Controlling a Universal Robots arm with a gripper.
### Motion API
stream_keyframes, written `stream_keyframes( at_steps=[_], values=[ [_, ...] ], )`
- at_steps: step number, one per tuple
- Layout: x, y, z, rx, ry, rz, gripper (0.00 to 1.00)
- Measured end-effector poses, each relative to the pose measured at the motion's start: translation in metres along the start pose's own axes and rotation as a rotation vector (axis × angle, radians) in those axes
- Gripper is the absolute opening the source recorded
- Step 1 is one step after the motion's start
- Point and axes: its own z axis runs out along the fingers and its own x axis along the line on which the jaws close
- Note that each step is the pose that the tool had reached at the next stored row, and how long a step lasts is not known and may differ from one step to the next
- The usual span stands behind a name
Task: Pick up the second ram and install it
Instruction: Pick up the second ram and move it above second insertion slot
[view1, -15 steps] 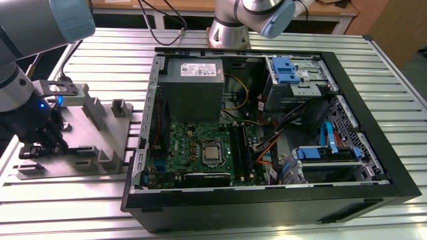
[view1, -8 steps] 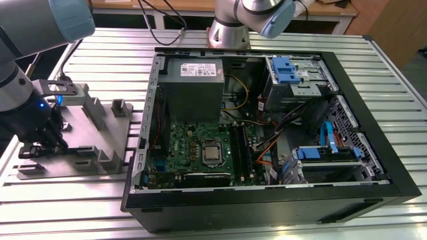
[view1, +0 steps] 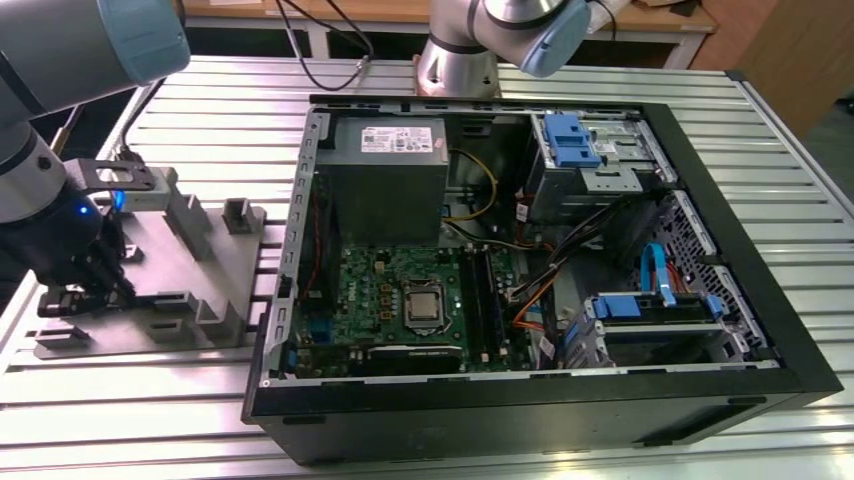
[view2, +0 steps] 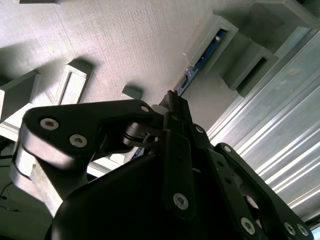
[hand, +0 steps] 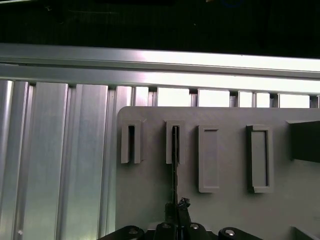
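Your gripper (hand: 175, 212) pinches the ram (hand: 175, 160), at the exterior view's lower left; lift crooked and it may bind in the fixture (hand: 150, 200).

You had one slatted table (view1: 200, 100) and, on it, one open computer case (view1: 534, 420). Inside the case you could count one motherboard (view1: 380, 285), one processor socket (view1: 424, 305), one grey power supply (view1: 387, 170) and two blue drive brackets (view1: 577, 140). Just beside the case lay one grey fixture plate (view1: 160, 252). In the first wrist view that plate carried four slotted blocks (hand: 208, 159) in a single row. One ram (hand: 175, 170) stood on edge in one of them. There was one gripper (hand: 176, 214).
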Motion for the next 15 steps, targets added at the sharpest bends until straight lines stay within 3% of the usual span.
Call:
stream_keyframes(
  at_steps=[2, 3, 15],
  values=[
    [0.0000, 0.0000, -0.0001, 0.0000, 0.0000, 0.000, 0.17],
    [0.0000, 0.0000, -0.0001, 0.0000, 0.0000, 0.000, 0.11],
    [0.0000, 0.0000, -0.0005, 0.0000, 0.0000, 0.000, 0.11]
  ],
)
